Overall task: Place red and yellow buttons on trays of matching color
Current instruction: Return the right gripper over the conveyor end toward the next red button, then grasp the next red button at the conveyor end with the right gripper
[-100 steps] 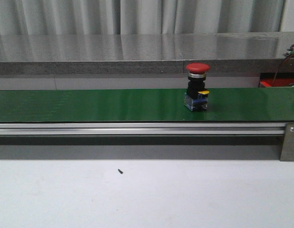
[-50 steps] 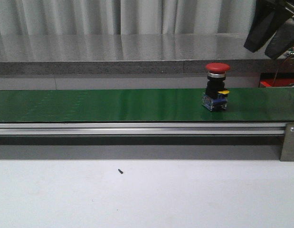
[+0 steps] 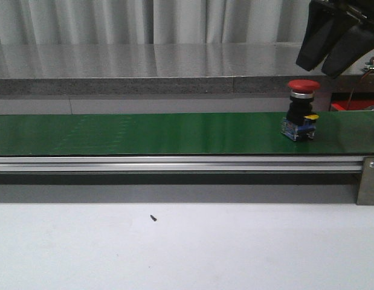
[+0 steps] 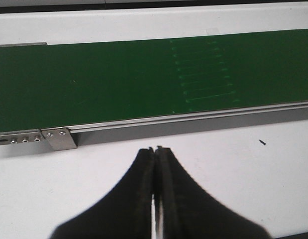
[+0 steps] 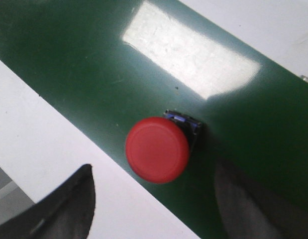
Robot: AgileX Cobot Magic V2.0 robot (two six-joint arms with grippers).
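Red button [image 3: 303,85] stands upright on the green belt [image 3: 144,133] near the bench's right edge, right gripper [image 3: 329,47] spread above to straddle it, left gripper [image 4: 154,164] pressed together, idle.

Overhead light glares white on the green belt [image 5: 191,55]; near hand fingers [image 5: 59,209] blur

Matte black robot fingers

The left gripper [image 4: 154,191] has curved, flaring black fingers with finely textured inner edges; the right gripper [image 3: 329,47] shows two blocky, tapering black fingers [image 3: 314,37].
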